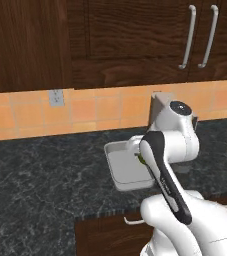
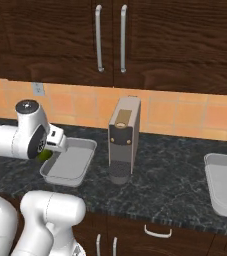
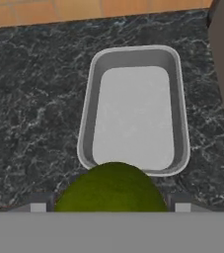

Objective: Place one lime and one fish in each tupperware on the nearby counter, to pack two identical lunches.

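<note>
The tool [image 3: 112,210] is clenched on one lime [image 3: 111,188], which sits between the two finger tips at the bottom of the hand view. In the right base view the lime [image 2: 44,155] shows as a green patch under the hand, above the near left corner of a tupperware [image 2: 83,145].

Your tool hangs over the near end of that tupperware [image 3: 133,55], not over its middle. The container lies with its long side running away from you, and its floor is bare.

To do this step well:
1. Carry the lime farther over the tupperware floor, toward the middle, before you let go. A round fruit dropped at the near rim is likely to roll out onto the surface [image 3: 29,99].
2. Lower the tool until the lime is close to the floor, then release.
3. Keep the hand left of the coffee machine [image 2: 124,137], which stands just right of the container.

Count of things visible:
- Lime: one, in the tool.
- Tupperware: two. One lies below the tool; the second tupperware [image 2: 224,186] lies well apart at the right end of the surface, cut by the picture edge.
- Coffee machine: one, between the two containers.
</note>
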Robot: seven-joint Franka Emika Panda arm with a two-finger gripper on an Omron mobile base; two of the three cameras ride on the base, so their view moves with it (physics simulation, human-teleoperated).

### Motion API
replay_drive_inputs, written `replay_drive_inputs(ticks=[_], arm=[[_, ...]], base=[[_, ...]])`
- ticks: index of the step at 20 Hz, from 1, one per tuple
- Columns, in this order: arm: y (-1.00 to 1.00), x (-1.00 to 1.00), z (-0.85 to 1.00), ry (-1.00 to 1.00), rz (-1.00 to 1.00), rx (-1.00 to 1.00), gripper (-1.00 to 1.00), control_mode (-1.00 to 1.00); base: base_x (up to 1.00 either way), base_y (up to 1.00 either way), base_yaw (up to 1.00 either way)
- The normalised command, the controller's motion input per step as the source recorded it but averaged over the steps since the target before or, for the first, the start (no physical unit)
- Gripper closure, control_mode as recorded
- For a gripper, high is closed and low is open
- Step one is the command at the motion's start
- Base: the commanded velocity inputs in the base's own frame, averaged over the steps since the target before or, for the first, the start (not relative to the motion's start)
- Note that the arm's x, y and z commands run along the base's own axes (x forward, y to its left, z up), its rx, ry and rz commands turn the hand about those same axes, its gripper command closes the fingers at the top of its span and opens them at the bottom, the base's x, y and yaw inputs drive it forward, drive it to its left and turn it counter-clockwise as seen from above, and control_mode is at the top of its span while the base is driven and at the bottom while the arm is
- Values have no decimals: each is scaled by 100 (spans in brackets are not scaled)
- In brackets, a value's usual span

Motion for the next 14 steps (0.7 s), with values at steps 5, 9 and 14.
replay_drive_inputs(ticks=[5,9,14], arm=[[8,100,-65,-1,-6,-6,100,-100],[0,100,-63,0,-8,-13,100,-100],[0,100,-34,0,-4,-6,100,-100]], base=[[0,0,0],[0,0,0],[0,0,0]])
